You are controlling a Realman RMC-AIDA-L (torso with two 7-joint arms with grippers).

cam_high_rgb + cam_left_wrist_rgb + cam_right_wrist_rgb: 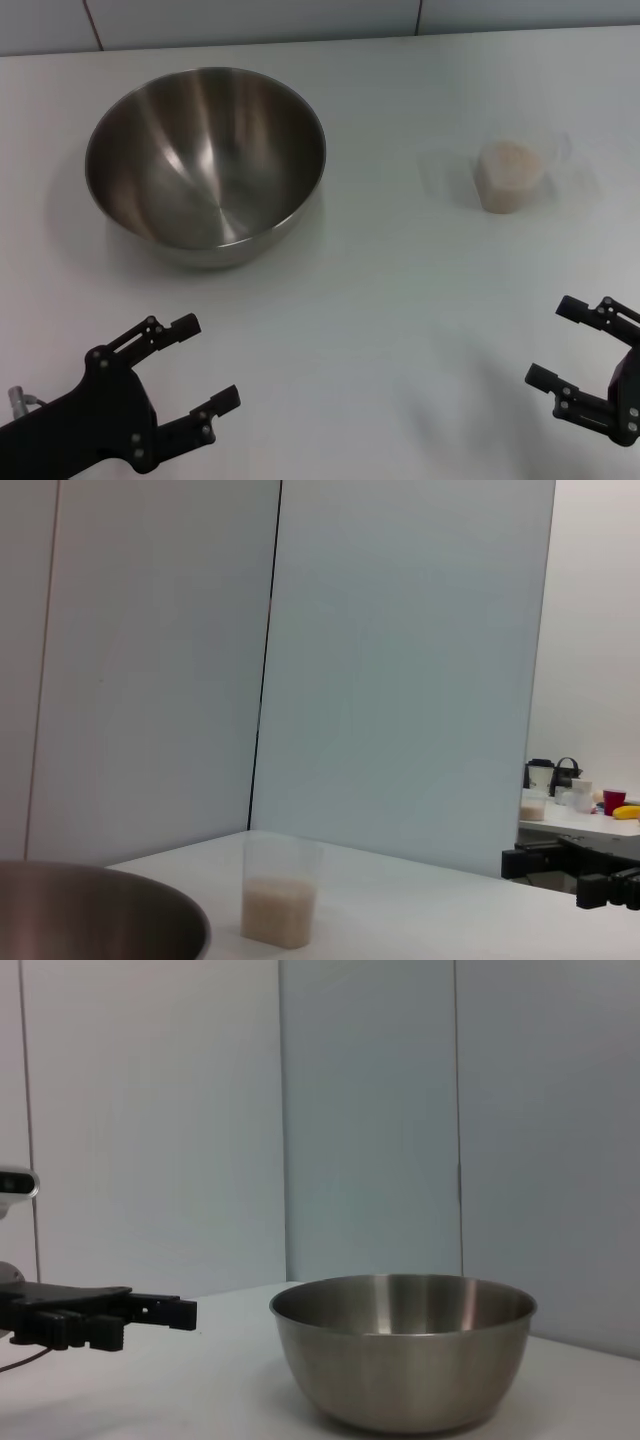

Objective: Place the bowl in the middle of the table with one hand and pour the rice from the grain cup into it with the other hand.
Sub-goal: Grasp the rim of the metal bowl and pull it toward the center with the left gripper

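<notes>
Two open hands (pixel 205 362) (pixel 556 342), left wrist alone shows background clutter (pixel 575 795)

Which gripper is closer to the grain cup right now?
Right. The right gripper sits open at the near edge, on the same side as the grain cup. The left gripper, also open, is below the bowl, farther across the table.

You lose most of the left gripper (pixel 205 363) arm off the head view's lower edge, and the right gripper (pixel 565 344) is clipped at that view's right edge. In the left wrist view, the bowl (pixel 100 912) is cut by the frame so only part of its rim shows, and the items on the far counter (pixel 580 815) are small, though some can be identified. The grain cup (pixel 512 172) walls are barely visible around the rice (pixel 510 166).
</notes>
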